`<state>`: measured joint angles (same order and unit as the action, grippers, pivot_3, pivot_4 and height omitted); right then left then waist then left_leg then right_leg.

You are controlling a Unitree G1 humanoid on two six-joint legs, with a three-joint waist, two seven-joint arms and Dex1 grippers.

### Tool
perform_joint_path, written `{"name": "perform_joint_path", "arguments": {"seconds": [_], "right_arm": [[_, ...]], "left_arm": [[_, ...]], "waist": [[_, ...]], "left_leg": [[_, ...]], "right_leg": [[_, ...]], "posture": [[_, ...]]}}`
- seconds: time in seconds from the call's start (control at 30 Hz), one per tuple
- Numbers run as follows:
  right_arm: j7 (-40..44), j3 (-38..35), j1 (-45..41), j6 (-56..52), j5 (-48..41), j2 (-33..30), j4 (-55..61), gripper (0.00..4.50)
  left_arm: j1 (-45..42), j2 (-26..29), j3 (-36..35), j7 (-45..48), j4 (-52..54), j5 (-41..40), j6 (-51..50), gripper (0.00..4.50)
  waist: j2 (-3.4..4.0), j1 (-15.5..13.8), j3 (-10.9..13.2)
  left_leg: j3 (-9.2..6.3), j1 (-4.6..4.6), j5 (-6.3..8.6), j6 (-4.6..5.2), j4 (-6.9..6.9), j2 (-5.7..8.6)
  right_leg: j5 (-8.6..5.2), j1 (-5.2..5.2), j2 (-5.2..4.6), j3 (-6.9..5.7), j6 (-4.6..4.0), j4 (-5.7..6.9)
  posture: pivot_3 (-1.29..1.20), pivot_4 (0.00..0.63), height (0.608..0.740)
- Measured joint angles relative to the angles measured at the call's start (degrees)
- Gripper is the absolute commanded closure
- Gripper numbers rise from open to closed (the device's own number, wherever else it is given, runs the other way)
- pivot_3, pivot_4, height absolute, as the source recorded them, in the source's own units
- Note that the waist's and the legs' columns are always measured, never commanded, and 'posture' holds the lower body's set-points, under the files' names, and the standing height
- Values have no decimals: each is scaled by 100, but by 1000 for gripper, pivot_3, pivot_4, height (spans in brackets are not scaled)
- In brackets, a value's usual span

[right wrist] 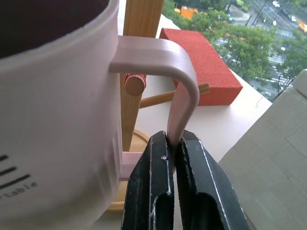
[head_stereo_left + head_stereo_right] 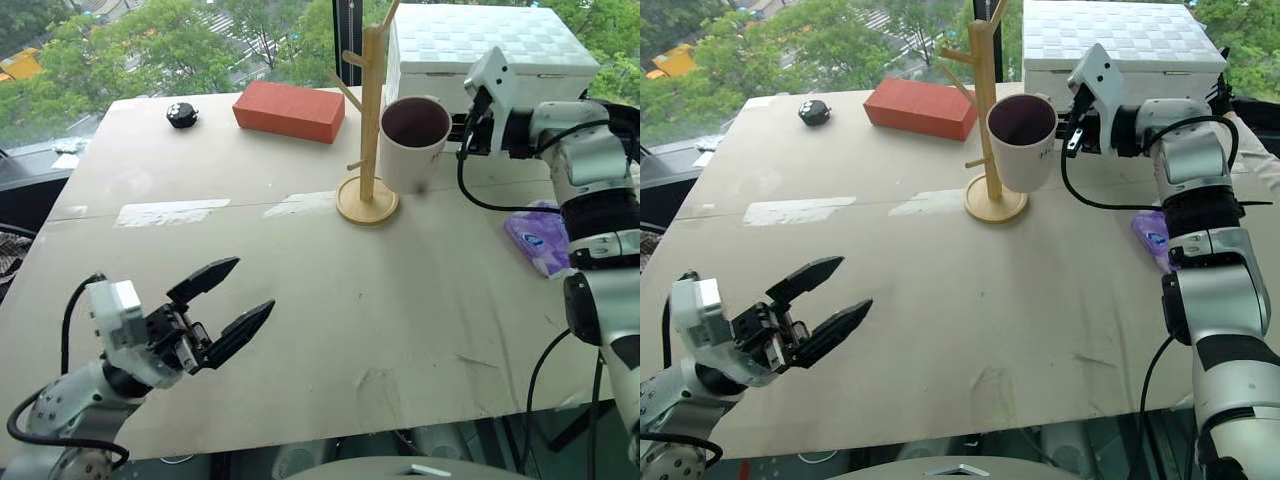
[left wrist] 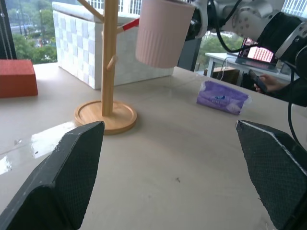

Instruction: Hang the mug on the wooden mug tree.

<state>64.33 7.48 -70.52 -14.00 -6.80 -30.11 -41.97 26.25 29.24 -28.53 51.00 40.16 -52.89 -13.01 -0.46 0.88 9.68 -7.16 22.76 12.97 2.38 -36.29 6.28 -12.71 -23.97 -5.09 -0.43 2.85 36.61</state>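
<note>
The mug (image 2: 414, 143) hangs in the air just beside the wooden mug tree (image 2: 369, 120), upright, clear of the counter (image 2: 300, 300). The right gripper (image 1: 173, 148) has its fingers pinched tight on the mug's loop handle. In the right wrist view the red-tipped peg (image 1: 135, 85) shows through the handle loop, so the pick-up is done; seating the handle on a peg and letting go remain. The left gripper (image 2: 222, 303) hovers well above the near counter, fingers spread wide, holding nothing.
</note>
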Motion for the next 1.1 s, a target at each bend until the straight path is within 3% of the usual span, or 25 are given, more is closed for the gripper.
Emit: {"name": "perform_joint_path", "arguments": {"seconds": [0.23, 0.33, 0.53, 0.57, 0.67, 0.9, 1.0, 1.1], "right_arm": [[-126, 183, -493, 253, 432, 464, -1080, 4443], [-193, 183, -723, 467, 610, 616, -1555, 3638], [-139, 118, -666, 541, 632, 469, -1473, 955], [-134, 51, -526, 521, 599, 362, -1255, 955], [-42, -216, 308, 364, 371, -132, -191, 955], [-256, -1299, 3535, -771, -379, -1085, 3119, 955], [-783, -1978, 5208, -1332, -673, -1061, 4485, 955], [-1105, -2225, 6185, -1467, -788, -1000, 5191, 955]], "left_arm": [[386, -297, -162, -134, 216, -247, 211, 0], [408, -371, -168, -237, 259, -251, 273, 0], [321, -250, 67, -476, 294, 127, 212, 0], [305, -194, 180, -563, 294, 265, 164, 0], [238, -155, 514, -927, 289, 690, -61, 0], [88, 21, 905, -1197, -96, 1234, -332, 0], [-28, 253, 829, -1069, -485, 1214, -531, 0], [-160, 456, 801, -875, -739, 1179, -660, 0]], "waist": [[0, -2, 0], [1, -12, 0], [1, -13, 0], [1, -15, 0], [-1, -71, -1], [4, -171, -2], [4, -183, -3], [6, -155, -3]], "left_leg": [[13, 0, 0, -1, 2, -8], [14, 0, -1, -2, 2, -8], [15, 0, -1, -3, 2, -8], [15, 0, -1, -4, 2, -8], [15, 3, 1, -1, 2, -7], [32, 7, 18, 18, 5, -25], [33, 8, 24, 18, -1, -31], [45, -2, 25, 21, -4, -32]], "right_leg": [[2, -10, 8, 11, -6, 6], [2, -10, 9, 11, -7, 6], [3, -10, 11, 13, -5, 7], [4, -11, 11, 13, -5, 7], [6, -9, 10, 13, -1, 5], [4, -21, 14, 22, -1, 11], [3, -20, 18, 20, -1, 11], [0, -16, 19, 27, -5, 12]], "posture": [[0, 150, 740], [0, 150, 740], [0, 150, 740], [0, 150, 740], [0, 150, 740], [0, 150, 740], [0, 150, 740], [0, 150, 740]]}}
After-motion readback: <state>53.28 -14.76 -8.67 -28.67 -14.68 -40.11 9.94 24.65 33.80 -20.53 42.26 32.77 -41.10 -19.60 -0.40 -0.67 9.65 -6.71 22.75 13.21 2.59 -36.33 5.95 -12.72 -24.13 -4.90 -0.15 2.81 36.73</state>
